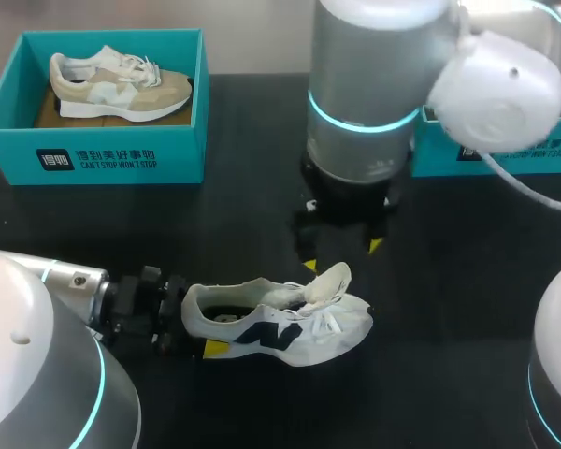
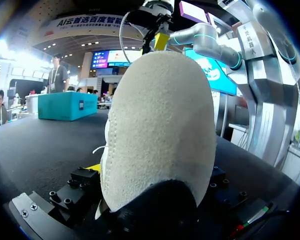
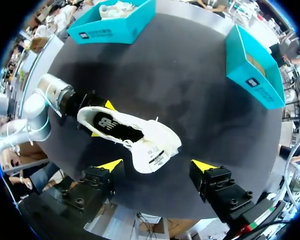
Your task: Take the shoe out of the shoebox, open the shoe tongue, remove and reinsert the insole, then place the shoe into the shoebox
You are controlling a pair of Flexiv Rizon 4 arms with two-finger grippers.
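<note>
- The black table (image 1: 467, 309) carries everything. The white shoe (image 1: 290, 327) lies on it near my edge, out of both boxes.
- Two teal shoeboxes stand at the far side. The left shoebox (image 1: 93, 154) holds a tan shoe (image 1: 122, 89). The right shoebox (image 3: 255, 70) looks empty in the right wrist view, so I judge it to be the return box.
- Governing relation: the white shoe's long axis runs across the table, with the heel toward my left arm and the toe toward my right side. It sits roughly upright on its sole with the opening facing up.
- The left gripper (image 1: 198, 329) comes in level with the table and is clamped on the heel, one yellow tip on each side. In the left wrist view the heel fills the space between its fingers.
- The right gripper (image 1: 342, 254) hangs above the shoe with its jaws spread wide, holding nothing. It is the nearer arm for any work inside the shoe.
- In the right wrist view the toe lies ahead of this gripper, between the spread fingers and nearer one of them. The shoe's axis runs obliquely to the line between the fingers.
- The tongue (image 1: 329, 283) is lifted and folded toward the toe, so I judge the opening step done.
- The dark insole (image 3: 115, 126) shows inside the opening, apparently seated. It lies heelward of the right gripper, so I judge the next move needs a shift toward the heel, then a descent.
</note>
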